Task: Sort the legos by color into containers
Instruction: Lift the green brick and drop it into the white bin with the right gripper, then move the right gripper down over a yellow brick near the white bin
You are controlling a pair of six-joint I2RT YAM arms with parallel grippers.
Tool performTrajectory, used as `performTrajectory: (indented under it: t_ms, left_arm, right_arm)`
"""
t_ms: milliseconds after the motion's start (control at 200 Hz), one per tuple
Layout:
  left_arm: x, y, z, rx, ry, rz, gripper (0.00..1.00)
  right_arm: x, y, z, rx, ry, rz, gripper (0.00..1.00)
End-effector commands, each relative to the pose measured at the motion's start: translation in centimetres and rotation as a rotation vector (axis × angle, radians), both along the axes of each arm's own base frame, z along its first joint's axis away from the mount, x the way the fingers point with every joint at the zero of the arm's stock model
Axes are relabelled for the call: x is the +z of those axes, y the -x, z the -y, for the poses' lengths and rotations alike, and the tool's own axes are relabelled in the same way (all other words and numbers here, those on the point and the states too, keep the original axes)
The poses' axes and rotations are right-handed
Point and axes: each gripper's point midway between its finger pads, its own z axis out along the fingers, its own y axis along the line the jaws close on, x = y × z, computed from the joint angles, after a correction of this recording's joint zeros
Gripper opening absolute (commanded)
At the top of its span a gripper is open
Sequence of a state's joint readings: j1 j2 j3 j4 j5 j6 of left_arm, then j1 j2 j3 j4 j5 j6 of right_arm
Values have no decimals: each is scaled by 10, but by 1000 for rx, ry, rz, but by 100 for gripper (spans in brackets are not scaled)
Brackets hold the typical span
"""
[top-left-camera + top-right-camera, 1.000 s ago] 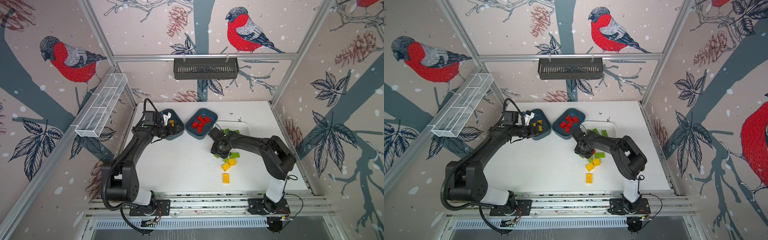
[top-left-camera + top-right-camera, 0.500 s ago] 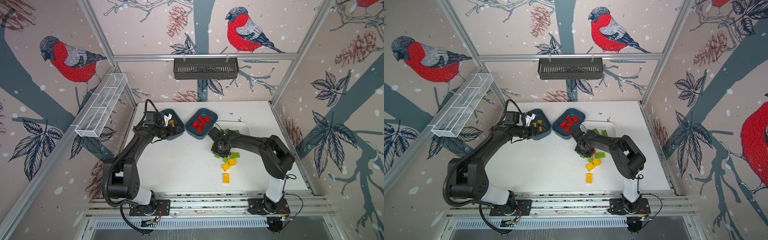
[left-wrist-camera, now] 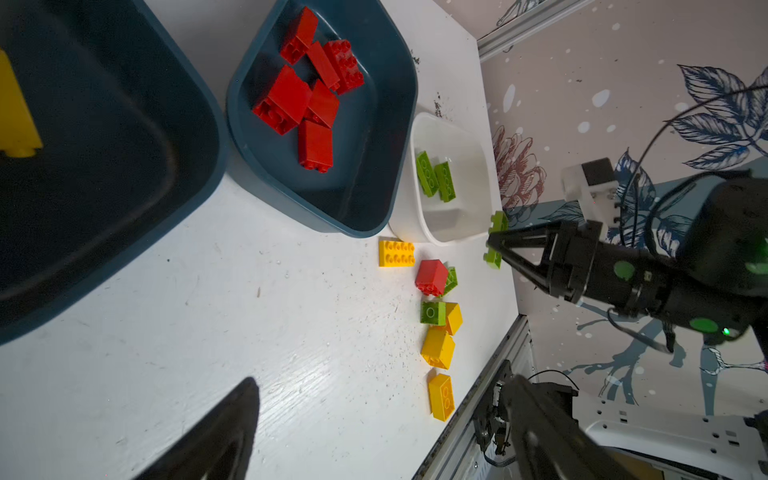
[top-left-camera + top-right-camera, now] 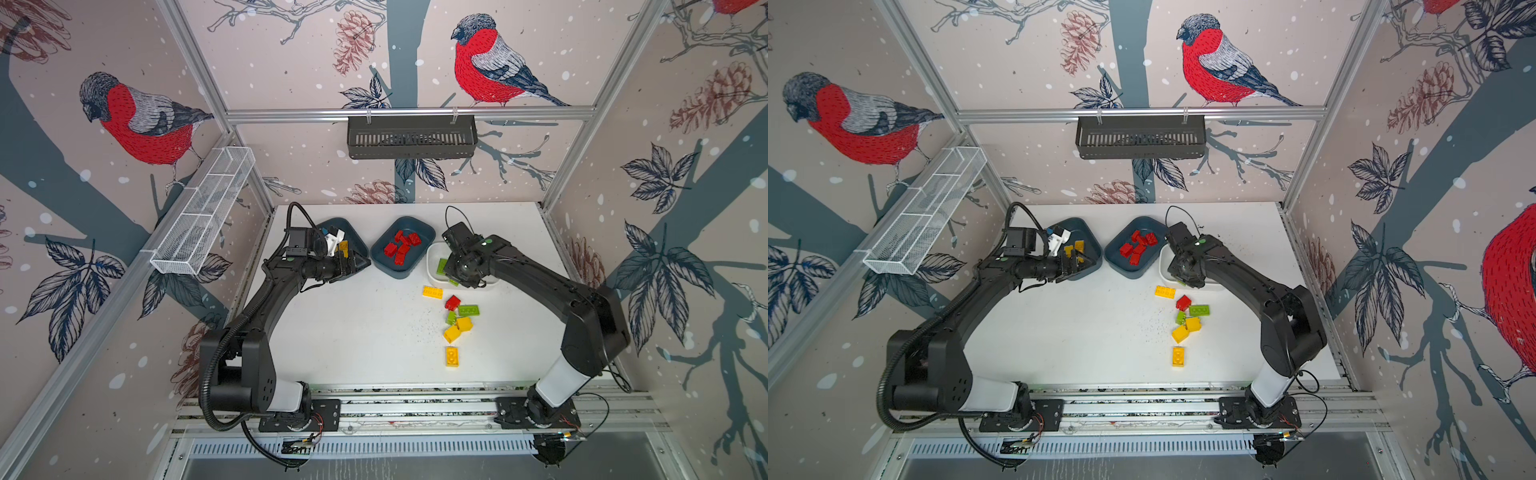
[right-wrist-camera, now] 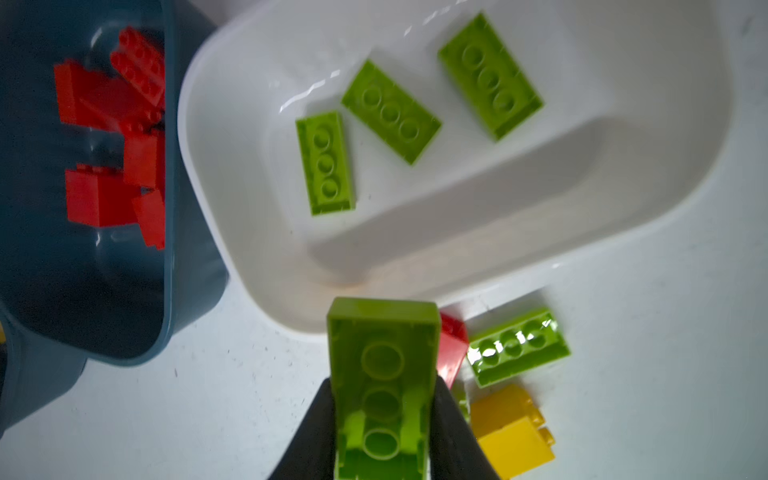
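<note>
My right fingers [image 5: 316, 424] pinch a green brick [image 5: 382, 365] just short of the white tub [image 5: 498, 199], which holds three greens [image 5: 390, 110]. Reds [image 4: 401, 247] sit in the middle teal tub [image 4: 411, 268]. My left fingers [image 3: 216, 436] are spread over the left teal tub [image 4: 362, 249]. Seven loose bricks [image 4: 457, 322] on the surface [image 4: 353, 332] are left to sort.

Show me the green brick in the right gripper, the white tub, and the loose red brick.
green brick [image 5: 382, 365], right wrist view, hollow underside.
white tub [image 5: 457, 232], right wrist view, bare inner wall.
red brick [image 4: 452, 302], a top view, upper face.
</note>
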State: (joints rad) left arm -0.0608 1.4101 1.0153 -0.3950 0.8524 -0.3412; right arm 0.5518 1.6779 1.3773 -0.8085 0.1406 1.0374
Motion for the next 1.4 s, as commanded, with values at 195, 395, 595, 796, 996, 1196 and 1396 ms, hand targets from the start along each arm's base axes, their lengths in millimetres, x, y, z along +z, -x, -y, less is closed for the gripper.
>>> performTrajectory:
  t_ms: [195, 395, 595, 796, 996, 1196, 1396]
  left_arm:
    - [24, 0, 8, -2, 107, 47, 92]
    - [23, -3, 9, -3, 105, 39, 92]
    - [25, -10, 8, -13, 85, 43, 92]
    - [21, -11, 6, -17, 60, 37, 92]
    - [19, -12, 0, -3, 45, 35, 92]
    - [15, -12, -5, 2, 22, 32, 92]
    - [14, -12, -7, 2, 10, 32, 92]
  right_arm:
    - [0, -60, 71, 187, 153, 81, 27]
    - [-32, -74, 73, 318, 168, 28, 26]
    - [-61, -68, 54, 423, 131, -46, 32]
    - [-50, -66, 50, 438, 123, -51, 59]
    - [-12, -51, 4, 596, 43, 41, 67]
    - [-4, -5, -50, 965, 31, 135, 74]
    - [-24, 27, -87, 1232, 113, 151, 73]
